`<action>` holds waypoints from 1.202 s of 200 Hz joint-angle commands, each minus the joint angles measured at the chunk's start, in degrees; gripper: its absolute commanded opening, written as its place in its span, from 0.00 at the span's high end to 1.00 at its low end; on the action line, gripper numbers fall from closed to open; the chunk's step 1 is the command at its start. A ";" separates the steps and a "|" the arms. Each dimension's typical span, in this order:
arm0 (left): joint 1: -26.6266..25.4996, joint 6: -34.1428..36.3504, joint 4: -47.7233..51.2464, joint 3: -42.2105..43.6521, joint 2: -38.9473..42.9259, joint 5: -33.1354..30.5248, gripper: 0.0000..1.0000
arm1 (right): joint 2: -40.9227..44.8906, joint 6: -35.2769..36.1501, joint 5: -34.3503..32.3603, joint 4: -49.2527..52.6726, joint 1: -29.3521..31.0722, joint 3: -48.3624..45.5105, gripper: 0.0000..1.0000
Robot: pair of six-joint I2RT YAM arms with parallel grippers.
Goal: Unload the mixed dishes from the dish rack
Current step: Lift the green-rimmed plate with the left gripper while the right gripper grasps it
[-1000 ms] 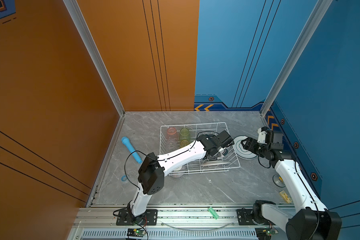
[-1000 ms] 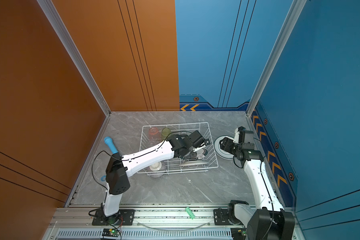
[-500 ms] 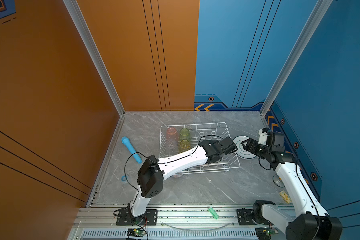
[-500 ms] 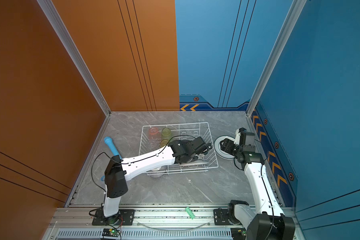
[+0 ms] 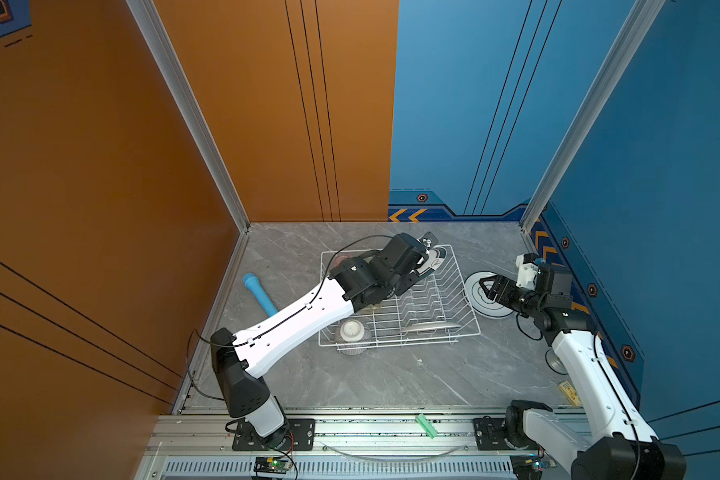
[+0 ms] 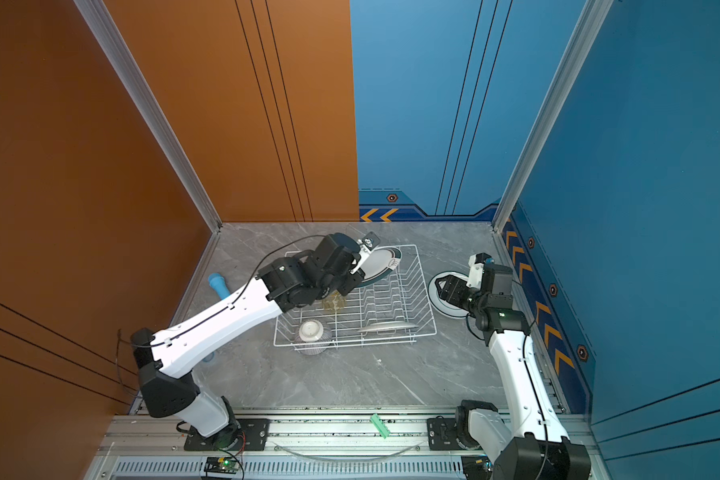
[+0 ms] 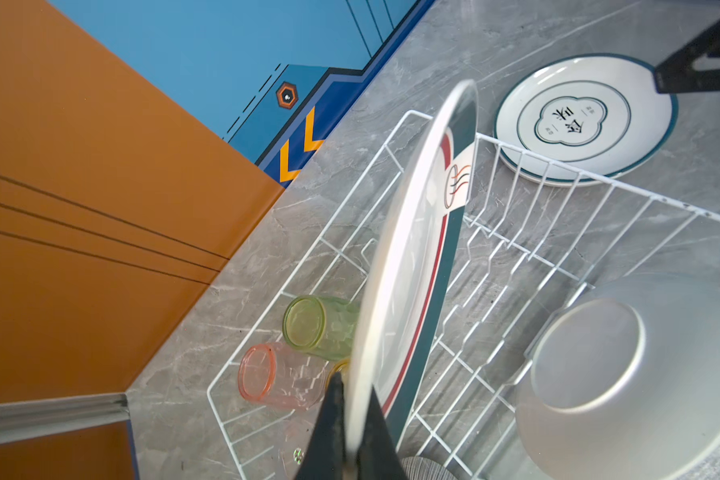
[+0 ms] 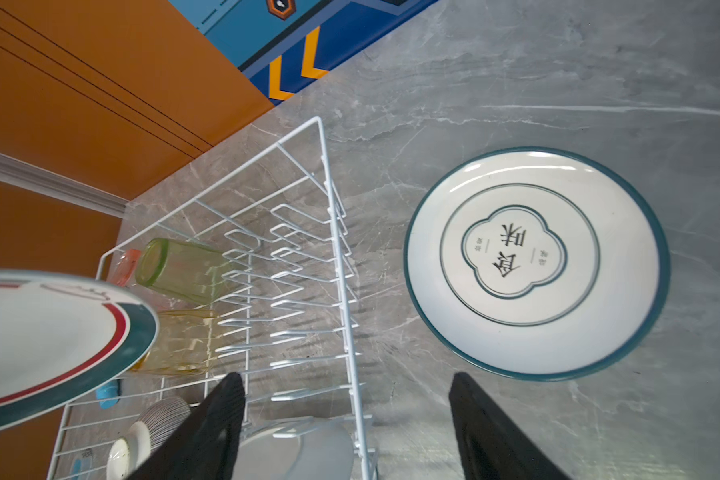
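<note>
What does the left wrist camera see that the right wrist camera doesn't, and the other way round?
Only the left wrist view shows the left pincer shut on the rim of the held plate. Only the right wrist view shows both fingers of the right pincer, wide open, and a bit of the blue cylinder. Both show the held plate, the dish rack, the green tumbler and the plate on the table.

In both top views left arm [image 5: 300,316] hides green tumbler [image 7: 316,328], most of pink tumbler [image 5: 342,261] & part of yellow tumbler [image 6: 334,302], along dish rack [image 5: 433,299] left edge. Clear tumbler [image 5: 554,362], desk right edge, half behind right arm [image 5: 587,374]. Held plate [image 7: 408,249] cut by pic edge, left wrist view.
</note>
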State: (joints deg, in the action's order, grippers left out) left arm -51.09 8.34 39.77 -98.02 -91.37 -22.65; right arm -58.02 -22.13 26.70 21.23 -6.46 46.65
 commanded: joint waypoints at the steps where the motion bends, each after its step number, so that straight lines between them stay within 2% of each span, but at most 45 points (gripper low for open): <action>1: 4.68 -8.07 -6.35 4.49 3.69 15.33 1.00 | 1.20 -2.93 12.90 -8.85 -0.38 -2.35 0.24; 22: 8.74 -12.66 -10.63 7.99 5.35 26.39 1.00 | 0.66 -8.15 22.84 -18.58 0.06 -4.59 0.26; 40: 11.14 -15.94 -14.20 10.28 5.84 33.71 1.00 | -0.14 -11.10 27.37 -23.53 1.03 -5.33 0.28; 67: 14.28 -21.22 -21.02 13.51 5.86 44.42 1.00 | -0.91 -11.36 29.23 -24.74 2.39 -5.19 0.31; 113: 16.34 -27.29 -28.45 16.12 4.17 54.78 1.00 | -2.25 -11.69 28.80 -25.44 3.27 -5.36 0.33; 120: 16.31 -28.02 -30.96 16.15 3.78 55.91 1.00 | -2.61 -12.23 29.00 -26.15 3.45 -5.59 0.33; 169: 16.23 -29.91 -32.17 15.84 0.53 58.47 1.00 | -3.37 -18.14 30.78 -35.90 5.00 -6.94 0.38; 188: 16.07 -30.82 -33.12 15.86 -0.73 59.45 1.00 | -3.76 -20.28 31.17 -38.96 5.56 -6.97 0.44; 209: 15.95 -32.34 -35.27 16.28 -1.81 60.59 1.00 | -4.68 -22.68 31.72 -42.14 6.10 -6.93 0.54; 227: 15.97 -32.84 -36.05 16.19 -2.36 60.87 1.00 | -5.17 -23.57 31.93 -43.30 6.35 -6.84 0.72; 240: 16.11 -33.01 -36.15 16.07 -2.67 61.00 1.00 | -5.25 -23.66 31.84 -43.22 6.37 -6.75 0.80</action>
State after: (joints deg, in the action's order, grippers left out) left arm -34.98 -23.38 7.86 -82.02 -93.54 36.12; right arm -63.11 -43.46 56.82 -17.52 -0.89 39.81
